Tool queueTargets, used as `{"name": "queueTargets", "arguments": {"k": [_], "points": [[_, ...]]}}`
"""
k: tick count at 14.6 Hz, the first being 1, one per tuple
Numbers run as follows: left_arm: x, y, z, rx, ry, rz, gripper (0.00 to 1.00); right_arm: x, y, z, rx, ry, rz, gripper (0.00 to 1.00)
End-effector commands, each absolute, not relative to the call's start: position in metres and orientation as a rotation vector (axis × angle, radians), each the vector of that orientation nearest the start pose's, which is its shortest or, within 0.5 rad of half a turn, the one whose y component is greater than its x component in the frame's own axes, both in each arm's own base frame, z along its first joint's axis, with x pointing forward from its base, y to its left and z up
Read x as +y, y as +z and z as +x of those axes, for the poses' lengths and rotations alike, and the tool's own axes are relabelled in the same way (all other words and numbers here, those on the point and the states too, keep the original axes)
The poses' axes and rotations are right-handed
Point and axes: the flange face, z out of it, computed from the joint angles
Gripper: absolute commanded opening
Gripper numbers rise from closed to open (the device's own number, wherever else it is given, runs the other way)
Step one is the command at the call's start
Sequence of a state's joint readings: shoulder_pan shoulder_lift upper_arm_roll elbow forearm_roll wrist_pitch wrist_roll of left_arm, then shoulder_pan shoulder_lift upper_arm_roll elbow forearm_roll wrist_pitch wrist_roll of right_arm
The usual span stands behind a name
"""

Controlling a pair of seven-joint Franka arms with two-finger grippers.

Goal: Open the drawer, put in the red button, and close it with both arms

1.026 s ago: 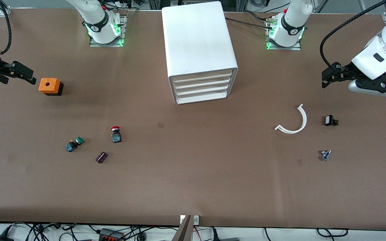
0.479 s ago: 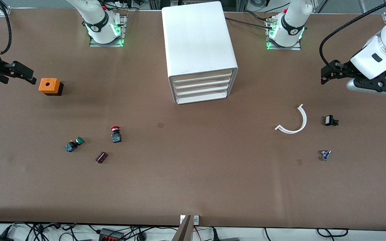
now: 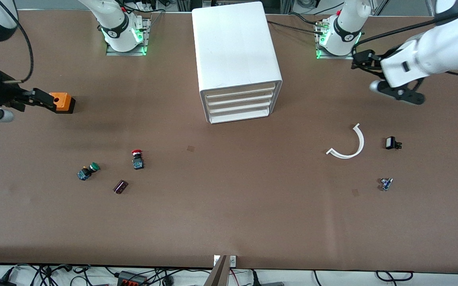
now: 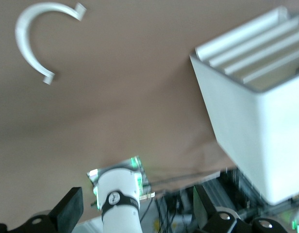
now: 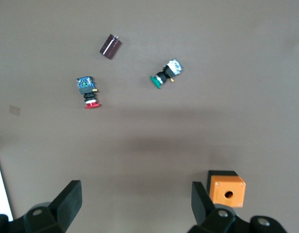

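The white cabinet [image 3: 237, 55] stands mid-table between the arm bases, all four drawers shut. The drawer [image 3: 240, 97] is second from the top. The red button [image 3: 136, 158] lies on the table nearer the front camera, toward the right arm's end; it also shows in the right wrist view [image 5: 88, 91]. My right gripper [image 3: 41, 99] is open and empty, high above the table; its wrist view [image 5: 135, 200] shows bare table between the fingers. My left gripper [image 3: 362, 59] is open and empty over the table beside its own base [image 4: 119, 196].
A green-capped button [image 3: 88, 171] and a dark purple piece [image 3: 120, 186] lie near the red button. A white curved strip [image 3: 349, 145], a small black part [image 3: 392, 143] and a small blue part [image 3: 386, 183] lie toward the left arm's end.
My left arm has swung toward its base and the cabinet. My right gripper has moved toward the orange cube. Nothing on the table has moved.
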State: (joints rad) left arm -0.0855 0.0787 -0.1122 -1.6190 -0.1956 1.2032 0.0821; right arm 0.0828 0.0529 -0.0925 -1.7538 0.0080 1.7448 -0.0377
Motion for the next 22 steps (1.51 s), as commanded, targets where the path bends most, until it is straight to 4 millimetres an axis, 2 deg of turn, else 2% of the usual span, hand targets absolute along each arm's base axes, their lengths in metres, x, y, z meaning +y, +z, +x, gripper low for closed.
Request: {"name": "queueTargets", "arguments": {"k": [1,2,4,6,8,10,13,15,17,19,22], "points": [[-0.178,0.481,0.522,0.673,1.058,-3.119,1.00,0.027,0.480,0.594,-0.093,0.126,-3.127,1.00],[-0.192,0.453,0.535,0.675,1.093,-3.212,1.00,0.041,0.455,0.604,-0.120,0.141,-3.130,1.00],[-0.218,0.403,0.553,0.710,1.169,-3.379,1.00,0.053,0.417,0.625,-0.104,0.125,-3.087,1.00],[-0.228,0.374,0.573,0.692,0.987,-3.495,1.00,0.059,0.378,0.650,-0.090,0.157,-3.077,1.00],[-0.233,0.333,0.586,0.775,0.924,-3.615,1.00,0.072,0.344,0.667,-0.116,0.195,-3.082,1.00],[-0.244,0.295,0.574,0.868,0.919,-3.742,1.00,0.095,0.317,0.670,-0.175,0.234,-3.092,1.00],[-0.264,0.258,0.544,0.990,0.787,-3.900,1.00,0.129,0.280,0.667,-0.258,0.256,-3.106,1.00],[-0.272,0.248,0.532,1.051,0.749,-3.970,1.00,0.136,0.253,0.669,-0.275,0.251,-3.110,1.00],[-0.276,0.238,0.518,1.153,0.758,-3.969,1.00,0.154,0.232,0.666,-0.316,0.255,-3.114,1.00],[-0.275,0.220,0.501,1.202,0.757,-4.005,1.00,0.161,0.223,0.663,-0.337,0.269,-3.117,1.00],[-0.280,0.205,0.480,1.260,0.645,-4.123,1.00,0.159,0.210,0.659,-0.349,0.312,-3.117,1.00]]}}
